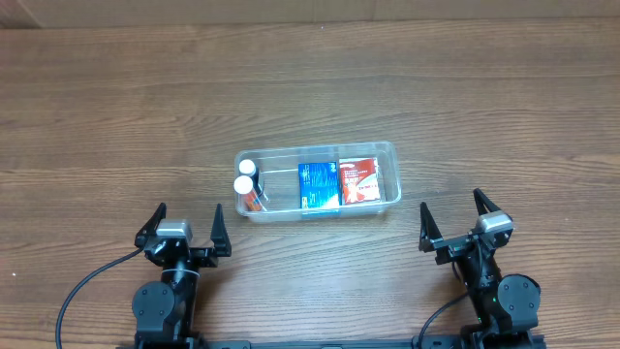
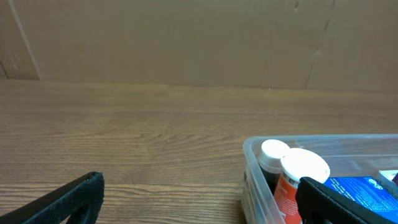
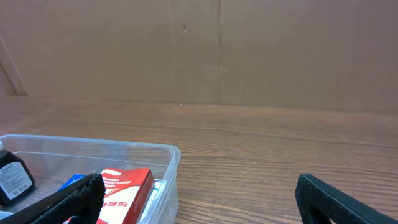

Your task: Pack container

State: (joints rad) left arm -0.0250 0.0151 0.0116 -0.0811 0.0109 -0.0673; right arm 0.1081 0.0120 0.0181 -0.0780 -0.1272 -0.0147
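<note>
The clear plastic container (image 1: 387, 150) sits mid-table. Inside it are two white-capped bottles (image 1: 245, 184) at the left end, a blue box (image 1: 318, 185) in the middle and a red box (image 1: 359, 180) at the right. My left gripper (image 1: 184, 231) is open and empty, near the table's front edge, below the container's left end. My right gripper (image 1: 465, 221) is open and empty, in front and to the right of the container. The left wrist view shows the bottles (image 2: 303, 171) and the container's corner (image 2: 252, 149). The right wrist view shows the red box (image 3: 127, 186) and the container (image 3: 168, 155).
A brown cardboard wall (image 2: 186, 37) stands behind the wooden table (image 1: 116, 107). Black cables (image 1: 82, 286) run from both arm bases at the front edge.
</note>
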